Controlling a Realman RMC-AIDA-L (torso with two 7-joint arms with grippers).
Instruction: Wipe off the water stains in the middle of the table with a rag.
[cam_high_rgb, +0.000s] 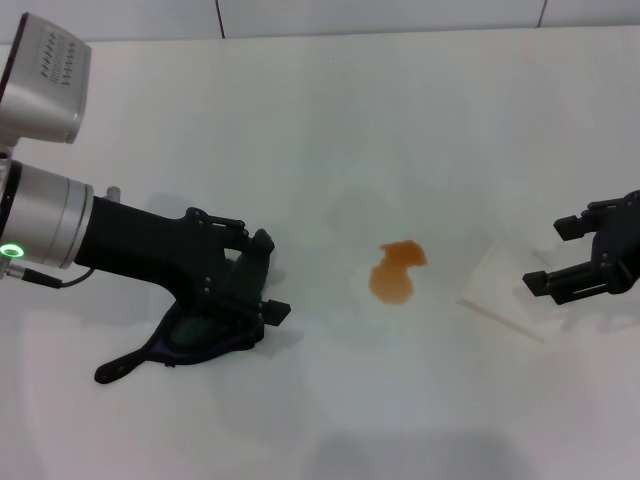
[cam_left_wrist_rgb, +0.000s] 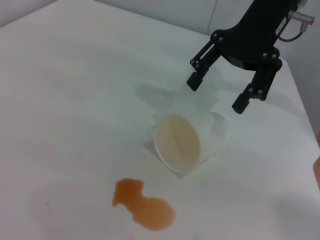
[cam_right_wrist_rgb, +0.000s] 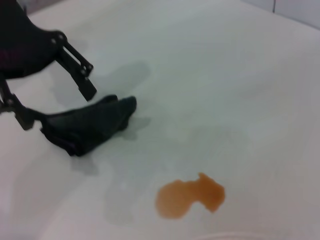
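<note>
The rag (cam_high_rgb: 205, 335), dark with a narrow tail, lies on the white table (cam_high_rgb: 330, 130) at the left. My left gripper (cam_high_rgb: 255, 270) is over it, open, with both fingers well above the cloth; the same shows in the right wrist view, where the rag (cam_right_wrist_rgb: 90, 127) lies below the left gripper's fingers (cam_right_wrist_rgb: 87, 90). The water stains (cam_high_rgb: 397, 270), an orange-brown blotch, lie in the middle, a hand's width right of the rag. My right gripper (cam_high_rgb: 590, 260) hangs open at the far right, holding nothing.
A white paper cup (cam_high_rgb: 505, 285) lies on its side between the stain and the right gripper, its mouth (cam_left_wrist_rgb: 177, 142) facing the stain (cam_left_wrist_rgb: 145, 207). The right gripper (cam_left_wrist_rgb: 232, 77) hovers just behind the cup. A wall borders the table's far edge.
</note>
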